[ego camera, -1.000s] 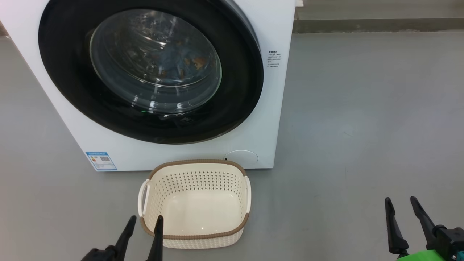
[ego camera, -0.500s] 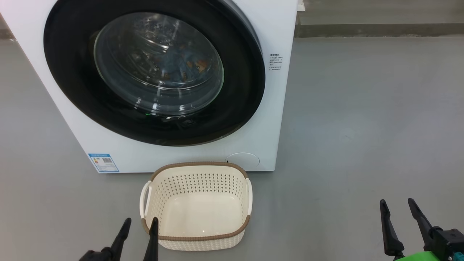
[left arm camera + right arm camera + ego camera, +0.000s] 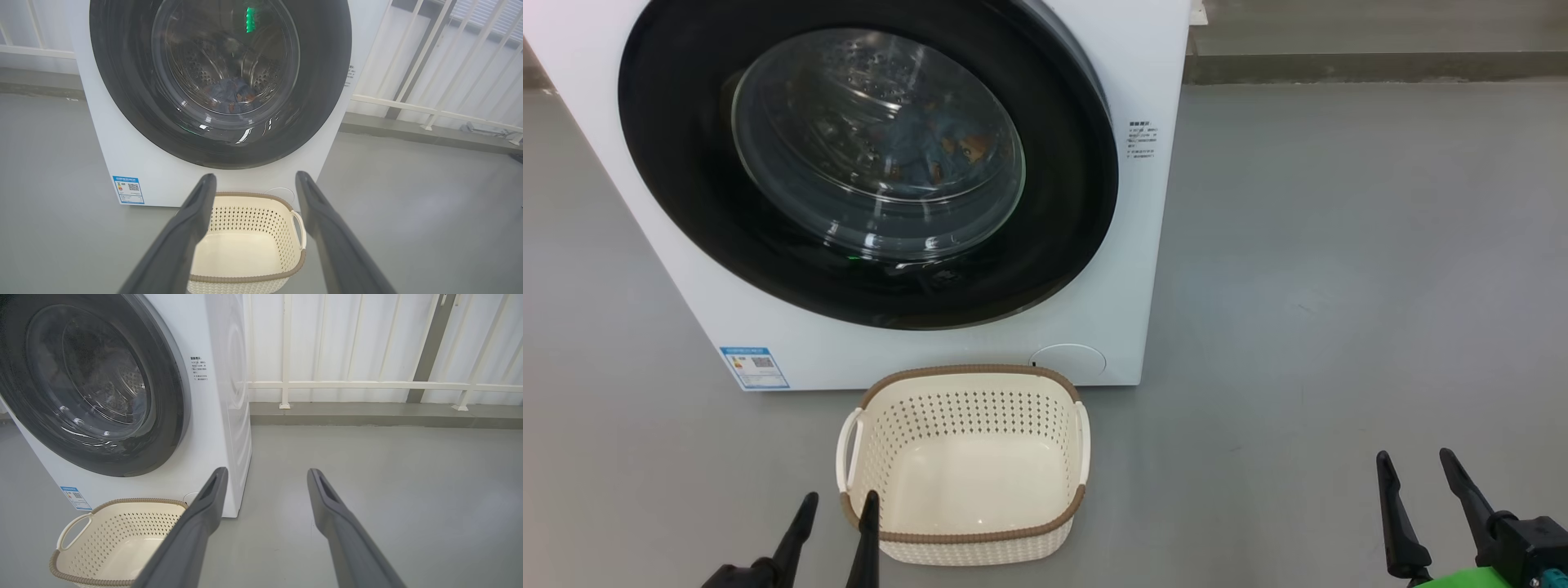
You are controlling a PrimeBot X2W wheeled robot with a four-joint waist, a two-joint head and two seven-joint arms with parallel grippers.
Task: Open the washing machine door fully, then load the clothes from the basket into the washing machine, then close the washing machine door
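Frontally, the washing machine [image 3: 915,351] stands on the grey floor [image 3: 1339,286] with the washing machine door [image 3: 866,155] shut flush against its white face. Behind the glass bowl, the clothes [image 3: 931,147] lie in the steel drum, blue cloth with orange-brown prints. The basket [image 3: 968,374] sits on the floor just before the machine's lower edge, below the door, its pale bottom bare. My left gripper [image 3: 840,498] hovers at the basket's near left corner, fingers spread wide and holding nothing; whether one finger touches the brown rim, I cannot tell. My right gripper [image 3: 1414,457] hangs over bare floor, well apart from the basket to its right, fingers likewise parted wide with nothing between them.
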